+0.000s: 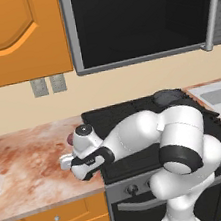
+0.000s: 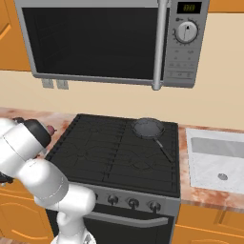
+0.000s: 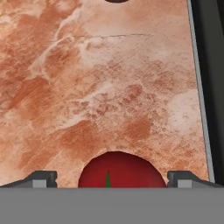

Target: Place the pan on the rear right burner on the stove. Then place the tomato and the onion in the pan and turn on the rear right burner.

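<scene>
The tomato (image 3: 124, 169), glossy red with a green stem spot, lies on the marbled counter (image 3: 109, 87) just left of the stove (image 2: 114, 152). My gripper (image 3: 111, 178) hangs straight over it, open, with one fingertip on each side and nothing held. The onion shows as a dark sliver (image 3: 117, 1) farther along the counter, and as a mauve ball (image 1: 70, 137) behind my hand. The pan (image 2: 147, 127) sits on the rear right burner (image 2: 167, 127), its black handle pointing toward the front right. It is seen again at the cooktop's far corner (image 1: 167, 96).
A microwave (image 2: 95, 43) hangs above the cooktop. A sink (image 2: 217, 157) lies in the counter to the stove's right. Dark knobs (image 2: 133, 203) line the stove's front panel. The stove's edge (image 3: 205, 87) runs close beside the tomato. Orange cabinets (image 1: 15, 36) are at upper left.
</scene>
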You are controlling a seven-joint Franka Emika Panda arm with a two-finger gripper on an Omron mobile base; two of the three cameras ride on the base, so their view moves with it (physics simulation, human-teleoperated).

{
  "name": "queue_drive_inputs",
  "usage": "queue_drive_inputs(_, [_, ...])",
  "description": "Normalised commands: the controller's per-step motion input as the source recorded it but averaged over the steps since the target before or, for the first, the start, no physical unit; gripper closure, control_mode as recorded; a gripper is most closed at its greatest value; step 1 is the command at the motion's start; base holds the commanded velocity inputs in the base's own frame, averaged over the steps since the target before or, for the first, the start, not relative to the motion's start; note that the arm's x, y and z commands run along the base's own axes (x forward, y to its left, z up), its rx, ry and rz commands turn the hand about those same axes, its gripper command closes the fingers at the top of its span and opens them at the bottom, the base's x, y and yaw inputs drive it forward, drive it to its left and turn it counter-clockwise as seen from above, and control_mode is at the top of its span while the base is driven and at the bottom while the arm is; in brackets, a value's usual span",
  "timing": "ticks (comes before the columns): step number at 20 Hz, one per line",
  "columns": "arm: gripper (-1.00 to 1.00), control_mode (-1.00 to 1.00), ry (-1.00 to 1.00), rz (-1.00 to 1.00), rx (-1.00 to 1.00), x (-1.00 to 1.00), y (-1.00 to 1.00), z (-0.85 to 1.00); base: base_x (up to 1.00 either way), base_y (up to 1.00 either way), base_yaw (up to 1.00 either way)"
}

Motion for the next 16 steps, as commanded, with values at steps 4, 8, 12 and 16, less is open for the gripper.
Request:
queue_drive_inputs(4, [1.0,-1.0,0.0,0.0,0.0,0.0,0.0,0.0,0.0,0.0,0.0])
queue_drive_inputs(8, [1.0,-1.0,0.0,0.0,0.0,0.0,0.0,0.0,0.0,0.0,0.0])
queue_drive_inputs(12, [1.0,-1.0,0.01,0.0,0.02,0.0,0.0,-0.08,0.0,0.0,0.0])
queue_drive_inputs(16, [1.0,-1.0,0.01,0.0,0.02,0.0,0.0,-0.08,0.0,0.0,0.0])
